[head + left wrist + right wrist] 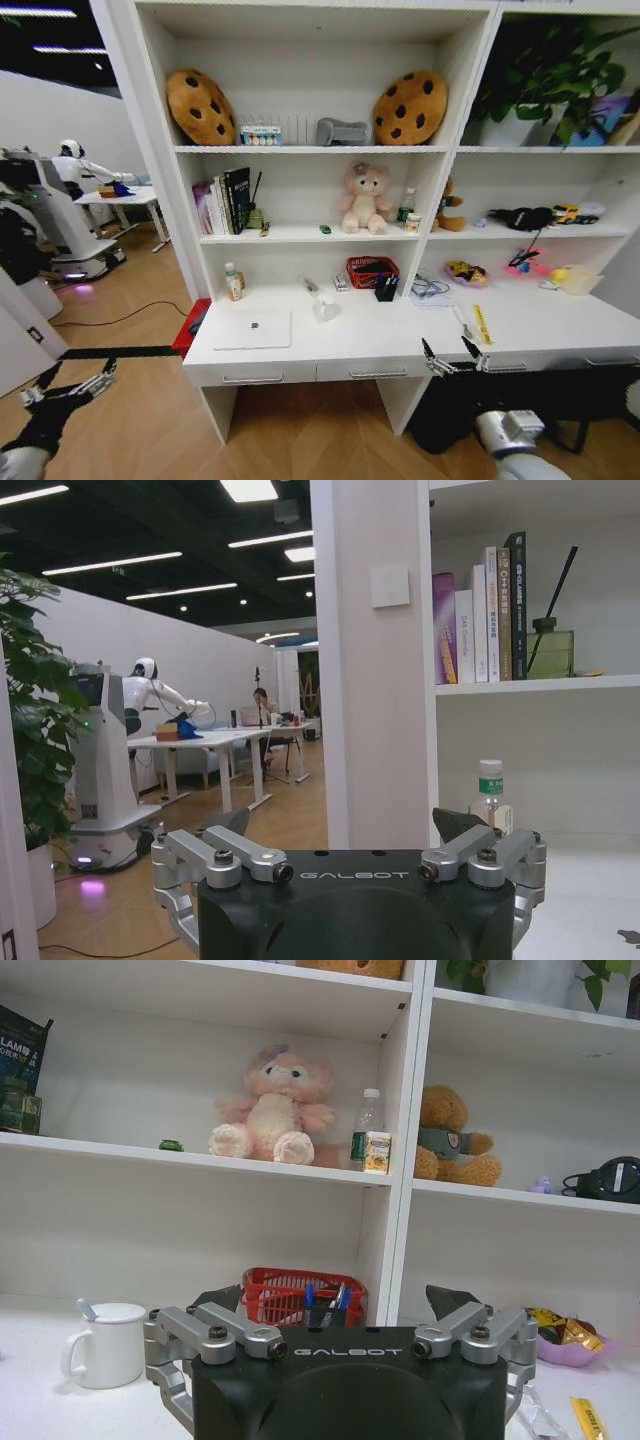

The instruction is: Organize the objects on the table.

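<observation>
Surface: the long white desk (520, 325) with shallow silver-handled drawers runs under a tall white shelving unit (310, 150).
Laptop: the closed silver laptop (252, 329) lies flat near the desk's left end, close to the front edge.
Green car: the tiny green toy car (171, 1145) sits on the middle shelf beside the pink plush bear (272, 1107), not on the desk.
Desk clutter: a white mug with a spoon (104, 1343), a red wire basket (372, 270) and a dark pen holder (386, 288) stand toward the back; a yellow strip (482, 324) lies further right.
Shelves: two cookie-shaped cushions (200, 105) on top, a row of upright books (224, 202) below.
Left gripper (68, 385): held above desk height, left of the desk and well apart from it, fingers spread wide, holding nothing.
Right gripper (453, 355): at the desk's front edge, right of centre, fingers parted wide, empty.
Room: wood floor, a dark ceiling with strip lights, a potted plant (35, 710), and another white robot (150, 695) at a small white table (215, 742) in the background.
</observation>
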### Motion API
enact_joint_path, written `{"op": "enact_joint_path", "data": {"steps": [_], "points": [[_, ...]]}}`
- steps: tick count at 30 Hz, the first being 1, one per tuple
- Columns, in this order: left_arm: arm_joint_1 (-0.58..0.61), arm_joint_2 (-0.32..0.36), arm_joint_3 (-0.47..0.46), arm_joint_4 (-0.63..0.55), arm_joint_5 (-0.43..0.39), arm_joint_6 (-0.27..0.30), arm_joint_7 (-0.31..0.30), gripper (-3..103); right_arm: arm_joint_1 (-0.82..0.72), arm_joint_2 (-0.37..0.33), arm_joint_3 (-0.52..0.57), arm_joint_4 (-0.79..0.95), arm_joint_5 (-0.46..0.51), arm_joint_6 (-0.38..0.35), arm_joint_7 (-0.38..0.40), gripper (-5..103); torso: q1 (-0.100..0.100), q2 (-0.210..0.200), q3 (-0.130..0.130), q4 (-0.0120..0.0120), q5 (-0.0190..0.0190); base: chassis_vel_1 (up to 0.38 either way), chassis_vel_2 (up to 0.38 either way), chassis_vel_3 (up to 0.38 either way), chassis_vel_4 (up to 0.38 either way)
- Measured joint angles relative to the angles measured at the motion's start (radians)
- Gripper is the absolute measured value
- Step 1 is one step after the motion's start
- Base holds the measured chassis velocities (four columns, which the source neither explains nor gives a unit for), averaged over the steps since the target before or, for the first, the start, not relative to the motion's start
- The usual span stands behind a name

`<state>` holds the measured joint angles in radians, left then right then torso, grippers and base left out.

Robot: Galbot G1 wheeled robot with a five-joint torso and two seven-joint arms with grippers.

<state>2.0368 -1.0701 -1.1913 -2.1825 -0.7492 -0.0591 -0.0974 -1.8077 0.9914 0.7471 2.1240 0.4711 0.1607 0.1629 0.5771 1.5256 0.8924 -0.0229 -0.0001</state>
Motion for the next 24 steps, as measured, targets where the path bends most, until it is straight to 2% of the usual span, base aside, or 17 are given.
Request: {"op": "enact_joint_path", "data": {"steps": [24], "points": [[0.0,0.0,0.0,0.0,0.0,0.0,0.0,100,0.0,0.0,0.0,0.0,0.0,0.0,0.0,100,0.0,0.0,0.0,0.0003,0.0002,0.085,-0.03,-0.025,0.075]]}}
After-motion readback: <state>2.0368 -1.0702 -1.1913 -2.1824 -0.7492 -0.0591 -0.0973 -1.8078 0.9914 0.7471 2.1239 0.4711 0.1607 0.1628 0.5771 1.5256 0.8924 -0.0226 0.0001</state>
